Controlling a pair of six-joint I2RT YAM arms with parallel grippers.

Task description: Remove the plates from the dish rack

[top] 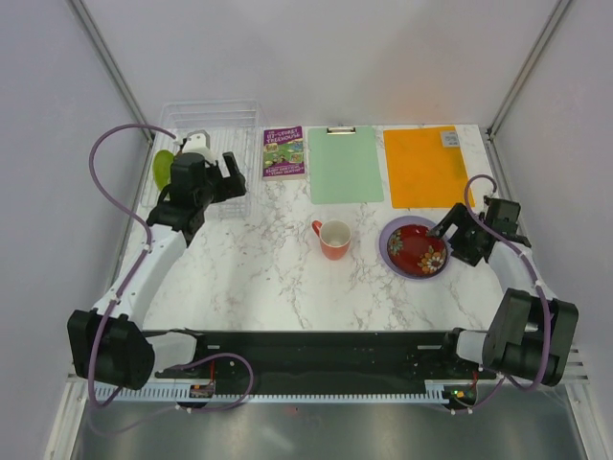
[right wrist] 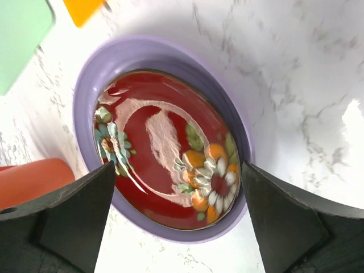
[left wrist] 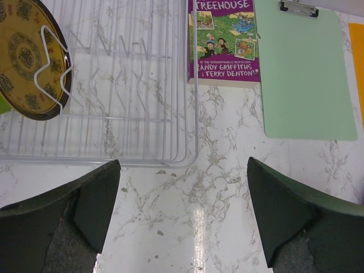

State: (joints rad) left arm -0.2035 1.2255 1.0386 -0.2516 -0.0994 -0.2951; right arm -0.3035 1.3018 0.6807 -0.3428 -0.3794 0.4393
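Right of centre on the table (top: 287, 278): lavender plate (top: 387, 241) lying flat, red floral plate (top: 418, 251) nested inside it, apparently stacked to save room. Right gripper (right wrist: 177, 176) hangs at the stack's right edge, jaws wide, gripping nothing. Upper left: dish rack (top: 247, 113) props dark yellow-patterned plate (left wrist: 25, 57) and lime green plate (top: 164, 169) upright between wires. Left gripper (left wrist: 183, 165) hovers at the rack's near edge, fully spread and empty, with both plates toward the upper left of its view.

Along the far side of your marble table (top: 278, 278) lie three flat things in a row: a purple paperback (top: 284, 151) face up, a pale green clipboard (top: 345, 165) just right of it with its clip at the far end, and an orange sheet (top: 426, 166). Nearer you, an orange mug (top: 333, 239) stands upright, handle to the left.
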